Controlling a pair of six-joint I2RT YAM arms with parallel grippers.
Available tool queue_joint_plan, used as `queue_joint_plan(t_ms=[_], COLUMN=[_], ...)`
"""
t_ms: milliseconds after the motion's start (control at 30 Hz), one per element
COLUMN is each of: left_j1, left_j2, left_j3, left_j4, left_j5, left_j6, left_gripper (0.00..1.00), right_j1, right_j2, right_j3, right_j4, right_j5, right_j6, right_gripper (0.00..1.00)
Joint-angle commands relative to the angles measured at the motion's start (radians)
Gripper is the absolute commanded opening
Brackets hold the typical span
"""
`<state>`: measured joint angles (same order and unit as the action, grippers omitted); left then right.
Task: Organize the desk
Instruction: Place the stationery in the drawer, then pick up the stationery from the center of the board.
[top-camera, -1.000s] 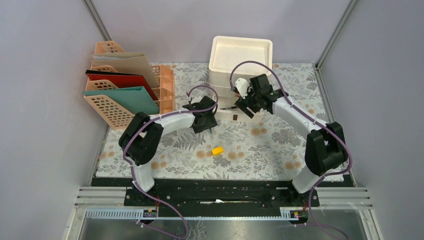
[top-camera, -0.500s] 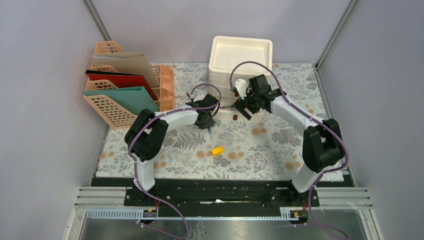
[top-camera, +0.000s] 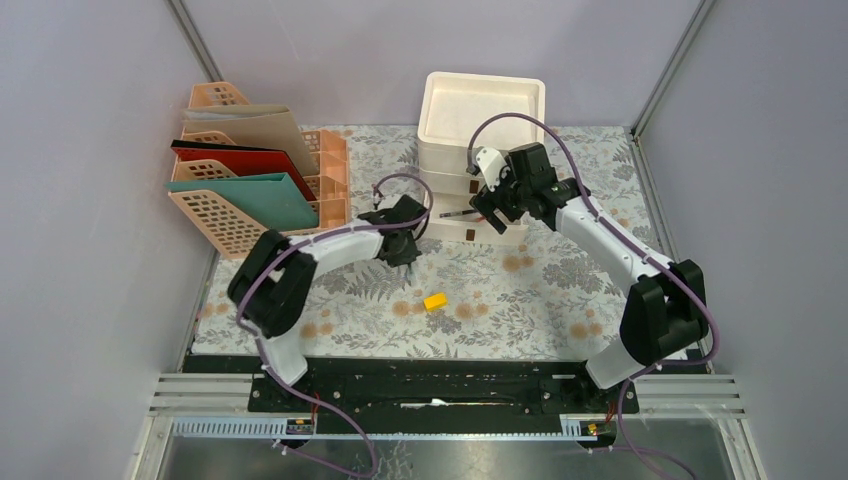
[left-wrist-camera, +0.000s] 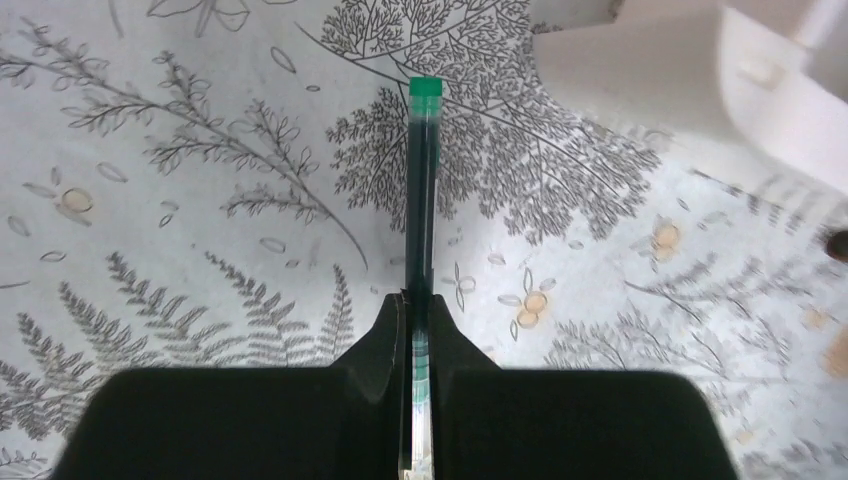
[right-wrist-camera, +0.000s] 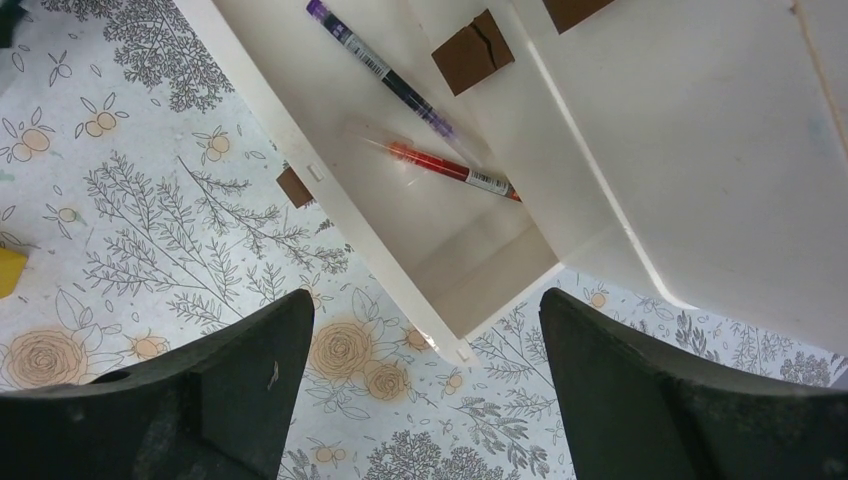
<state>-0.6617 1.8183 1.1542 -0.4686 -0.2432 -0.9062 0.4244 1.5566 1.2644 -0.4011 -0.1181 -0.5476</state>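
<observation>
The left hand (left-wrist-camera: 413, 310) is gripping a green pen (left-wrist-camera: 421, 190) between its two black fingers (left-wrist-camera: 378, 345), the jaws pressing tight against the barrel. The pen is pointing straight out ahead of the hand, its bright green end cap sitting farthest away. Under the hand, the table (left-wrist-camera: 200, 200) is showing its fern-and-flower cloth. Ahead and to the hand's right, a blurred white container (left-wrist-camera: 720, 90) is resting on the table.

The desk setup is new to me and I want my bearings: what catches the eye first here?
The left claw is shut on a green pen over the fern-printed desk. The right claw hangs open above the pulled-out drawer of the white unit, where a purple pen and a red pen lie. A small yellow block sits alone on the desk at mid-front.
</observation>
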Motion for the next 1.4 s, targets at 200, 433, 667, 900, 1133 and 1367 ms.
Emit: queue_joint_plan(t_ms=[200, 433, 667, 900, 1133, 1367], left_j1=[0.063, 0.066, 0.068, 0.068, 0.064, 0.063], left_j2=[-0.432, -0.486, -0.467, -0.443, -0.414, -0.424], left_j3=[-0.346, -0.419, -0.410, -0.374, -0.364, -0.381], left_j4=[0.520, 0.772, 0.884, 0.979, 1.037, 1.045], left_j5=[0.222, 0.335, 0.356, 0.375, 0.405, 0.412], left_j6=[-0.120, -0.201, -0.225, -0.242, -0.271, -0.267], left_gripper=[0.00, 0.00, 0.00, 0.00, 0.00, 0.00], right_j1=[-0.003, 0.001, 0.001, 0.003, 0.007, 0.007], right_j2=[0.051, 0.094, 0.103, 0.110, 0.139, 0.127], right_j3=[-0.086, -0.118, -0.082, -0.081, -0.040, -0.038], right_j4=[0.016, 0.474, 0.474, 0.474, 0.474, 0.474], right_j5=[-0.016, -1.077, -1.077, -1.077, -1.077, -1.077], right_j6=[0.011, 0.857, 0.857, 0.857, 0.857, 0.857], right_gripper=[0.90, 0.88, 0.88, 0.88, 0.88, 0.88])
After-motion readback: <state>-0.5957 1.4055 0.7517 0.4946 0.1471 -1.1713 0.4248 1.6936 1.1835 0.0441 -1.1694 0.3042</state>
